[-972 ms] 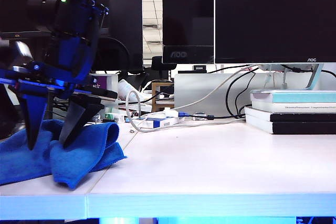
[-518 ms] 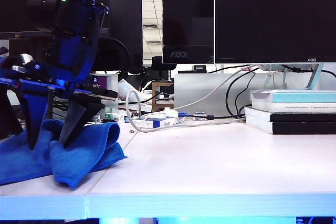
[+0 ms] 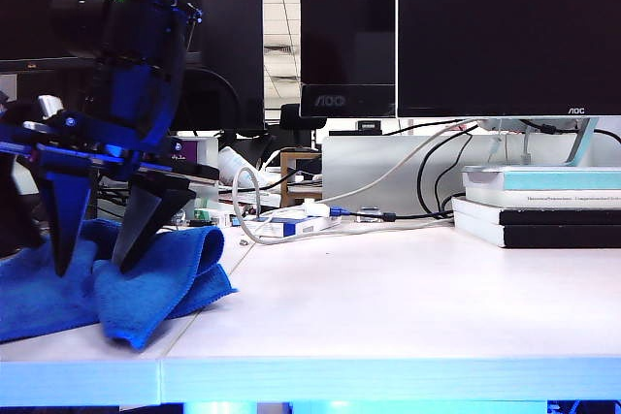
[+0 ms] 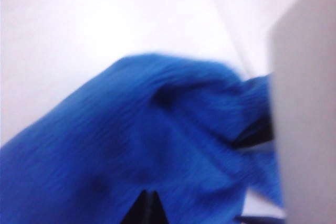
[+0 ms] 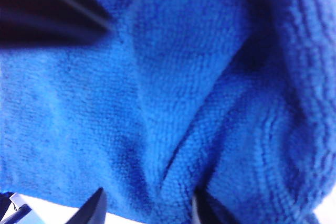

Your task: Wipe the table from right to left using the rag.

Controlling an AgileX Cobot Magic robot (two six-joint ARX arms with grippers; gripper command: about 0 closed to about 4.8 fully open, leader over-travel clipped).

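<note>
since a second ago little has shifted: the dark bulk of the left arm at the far left edge of the exterior view sits lower against the cloth, and the rag's (image 3: 165,278) near fold has moved slightly, while the right arm has kept its place.

the rag lies bunched in rumpled folds on the left end of the table (image 3: 388,288), its near fold close to the front edge. the right gripper (image 3: 90,267) has reached across to that side and points downward, its two black fingers spread wide – released, both tips planted on the rag with cloth humped between them. the right wrist view shows the same: the right gripper (image 5: 149,208) with tips well apart, fuzzy blue rag (image 5: 173,103) filling the picture.

the left gripper (image 3: 15,225) is only a dark shape at the edge of the exterior view, just beside the rag. in its own wrist view the left gripper (image 4: 148,208) shows its tips clenched together to one dark point against the rag (image 4: 131,145) – whether any cloth is caught between them cannot be told. white table (image 4: 105,19) shows beyond the cloth.

the right half of the table is bare; behind it stand dark monitors (image 3: 505,31), stacked books (image 3: 539,206) and loose cables (image 3: 291,220).
</note>
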